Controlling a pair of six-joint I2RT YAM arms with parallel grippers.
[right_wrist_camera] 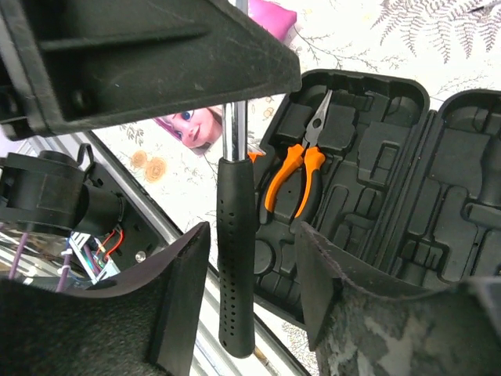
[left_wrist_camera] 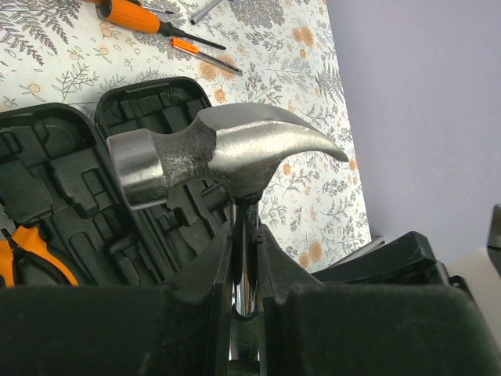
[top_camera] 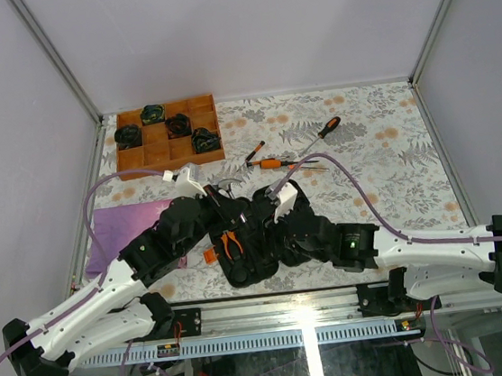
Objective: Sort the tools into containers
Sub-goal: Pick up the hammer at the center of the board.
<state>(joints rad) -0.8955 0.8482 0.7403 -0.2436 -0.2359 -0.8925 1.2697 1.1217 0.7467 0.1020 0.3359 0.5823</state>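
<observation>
My left gripper (left_wrist_camera: pixel 246 235) is clamped on the hammer (left_wrist_camera: pixel 219 157), its jaws pinching the steel shaft just under the head. The hammer is held over the open black tool case (left_wrist_camera: pixel 47 164), which lies at the middle of the tabletop's near edge. My right gripper (right_wrist_camera: pixel 250 243) stands open, one jaw on each side of the hammer's black handle, with a gap showing on both sides. Orange-handled pliers (right_wrist_camera: pixel 293 176) lie in a slot of the case. An orange-handled screwdriver (top_camera: pixel 271 163) lies beyond the case, toward the tabletop's middle.
</observation>
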